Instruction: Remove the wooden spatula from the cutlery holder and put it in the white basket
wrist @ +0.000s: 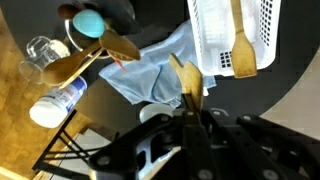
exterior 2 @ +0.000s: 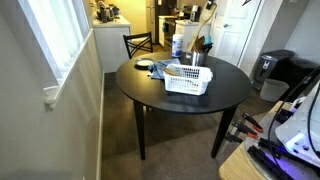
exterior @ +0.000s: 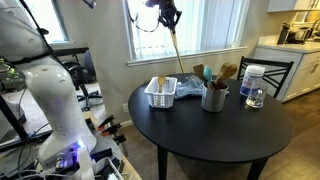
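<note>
Spatula (exterior: 176, 52) out of holder (exterior: 214, 98), hanging high abv table (exterior: 200, 135): pickup done. My gripper (exterior: 169, 20) clamped on it, firmly I think; wrist view blurry. Left: carry to basket (exterior: 161, 93), release.

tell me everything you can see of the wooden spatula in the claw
The wooden spatula is pale, bare light wood: a long thin straight handle widening to a flat blade. The claw pinches its blade end, so it hangs nearly upright, slightly tilted, handle down, in the air between the white basket and the cutlery holder, touching neither.
</note>
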